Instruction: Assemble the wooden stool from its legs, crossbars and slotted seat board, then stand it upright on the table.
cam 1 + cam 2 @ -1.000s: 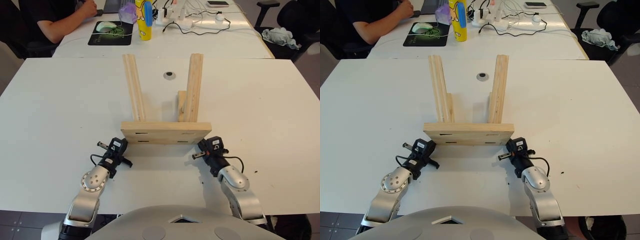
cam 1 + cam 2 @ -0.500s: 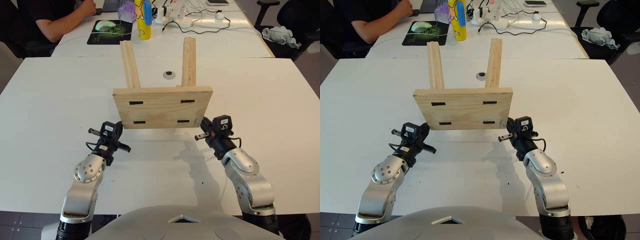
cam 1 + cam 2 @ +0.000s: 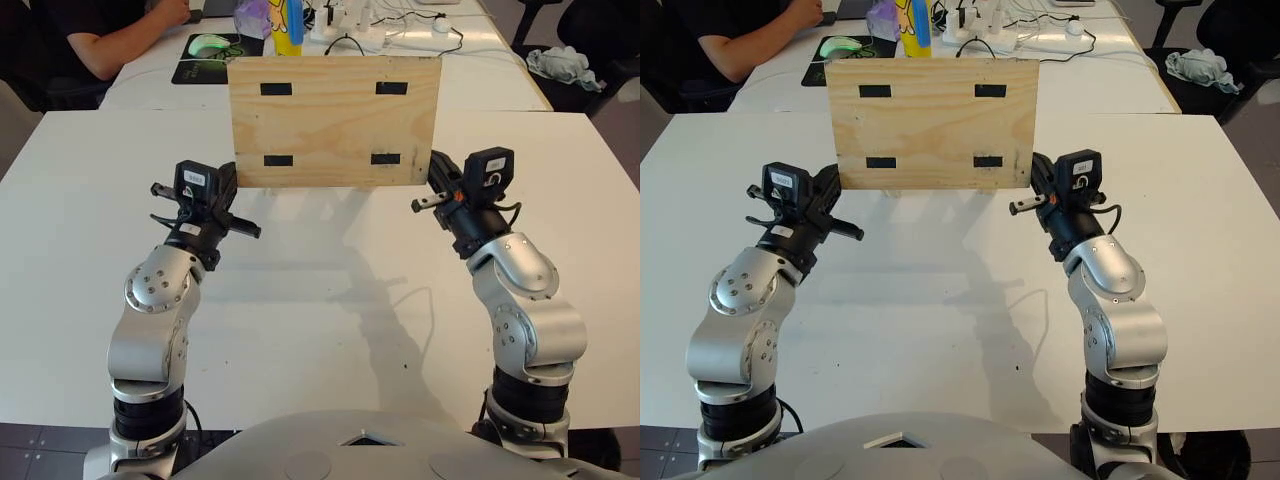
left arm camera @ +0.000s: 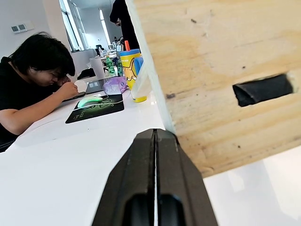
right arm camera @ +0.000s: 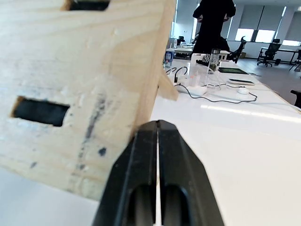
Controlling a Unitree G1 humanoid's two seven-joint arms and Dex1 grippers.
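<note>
The slotted seat board stands on edge above the white table, its flat face with several dark slots turned toward me. The legs and crossbars are hidden behind it; a sliver of one wooden piece shows past the board's edge. My left gripper is shut, its tip pressed against the board's lower left side edge. My right gripper is shut too, its tip against the lower right side edge. The board is squeezed between the two closed tips.
Behind my table a second table carries a yellow cup, a black mouse pad with a green mouse, and a power strip with cables; a crumpled cloth lies on a chair beside it. A person sits there.
The stool has been tipped up from lying with its legs pointing away: the seat board rose and now faces me. Both grippers rose and moved away from me with it, still at its sides.
</note>
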